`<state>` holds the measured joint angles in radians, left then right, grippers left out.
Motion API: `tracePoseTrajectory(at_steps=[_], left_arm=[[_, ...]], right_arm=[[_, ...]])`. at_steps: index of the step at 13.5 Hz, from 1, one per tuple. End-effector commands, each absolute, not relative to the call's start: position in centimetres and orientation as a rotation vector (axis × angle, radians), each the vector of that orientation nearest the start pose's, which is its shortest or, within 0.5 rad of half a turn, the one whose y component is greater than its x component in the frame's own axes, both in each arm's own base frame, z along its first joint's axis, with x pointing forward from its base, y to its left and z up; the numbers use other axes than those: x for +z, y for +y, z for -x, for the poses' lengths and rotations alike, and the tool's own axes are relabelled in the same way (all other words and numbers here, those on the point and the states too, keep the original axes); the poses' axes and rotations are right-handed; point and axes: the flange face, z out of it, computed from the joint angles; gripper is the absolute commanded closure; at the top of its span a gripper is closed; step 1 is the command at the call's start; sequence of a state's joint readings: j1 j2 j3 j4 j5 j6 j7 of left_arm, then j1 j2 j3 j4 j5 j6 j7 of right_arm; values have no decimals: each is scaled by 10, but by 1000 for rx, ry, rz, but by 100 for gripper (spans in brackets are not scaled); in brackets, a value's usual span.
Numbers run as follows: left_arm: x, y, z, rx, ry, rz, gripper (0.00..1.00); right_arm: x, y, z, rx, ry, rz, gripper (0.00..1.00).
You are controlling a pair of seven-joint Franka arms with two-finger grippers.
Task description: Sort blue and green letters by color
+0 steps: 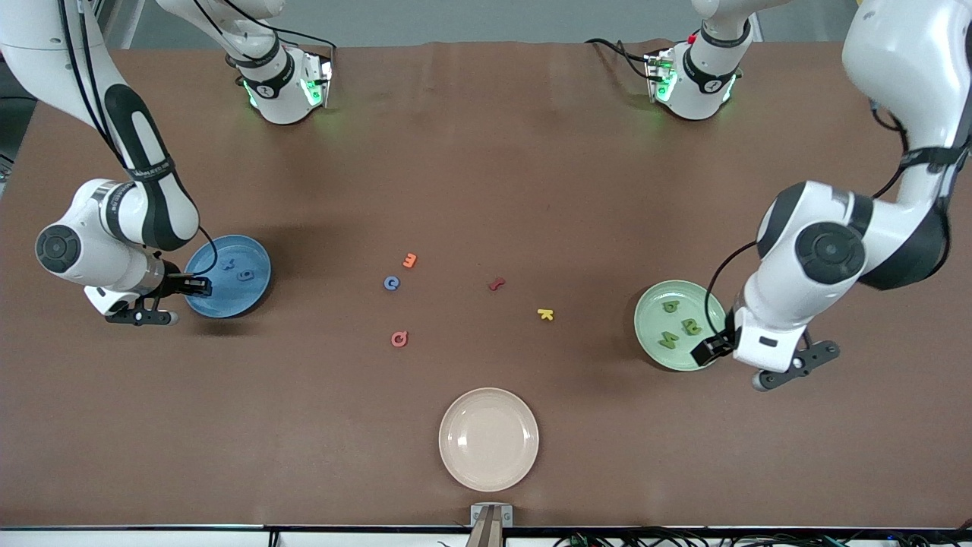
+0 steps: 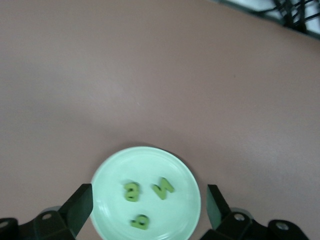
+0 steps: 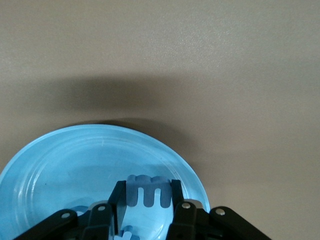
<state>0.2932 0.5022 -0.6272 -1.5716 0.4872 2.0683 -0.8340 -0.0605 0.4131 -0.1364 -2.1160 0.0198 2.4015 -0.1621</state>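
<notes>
Right gripper (image 3: 147, 210) is pinching a blue letter (image 3: 147, 191) over my blue plate (image 1: 254, 292) at the right arm's end of the table; two more blue letters (image 1: 244, 275) lie in it. Left gripper (image 2: 147, 210) hangs spread wide over the green plate (image 2: 150, 160) at the left arm's end, three green letters (image 2: 163, 188) lying in it. One blue letter C (image 1: 391, 283) sits mid-table beside the orange letter (image 1: 410, 260), pink letter (image 1: 399, 339), dark red letter (image 1: 497, 284) and yellow K (image 1: 545, 314). Cream plate (image 1: 488, 438) is nearest the front camera.

Open tabletop mid-table, small scattered letters (image 1: 400, 338), beige plate (image 1: 489, 438)
</notes>
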Motion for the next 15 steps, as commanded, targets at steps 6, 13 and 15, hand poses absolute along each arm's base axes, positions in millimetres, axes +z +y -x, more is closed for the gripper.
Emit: tracePoseTrajectory(at_steps=[6, 13, 15], left_arm=[[536, -157, -622, -298, -259, 2928, 0], [609, -107, -566, -56, -231, 3084, 0], [622, -92, -554, 6, -240, 3118, 0]], right_arm=[[204, -111, -549, 207, 64, 3153, 35], [229, -65, -554, 247, 210, 3143, 7], [228, -34, -557, 244, 311, 3130, 5]])
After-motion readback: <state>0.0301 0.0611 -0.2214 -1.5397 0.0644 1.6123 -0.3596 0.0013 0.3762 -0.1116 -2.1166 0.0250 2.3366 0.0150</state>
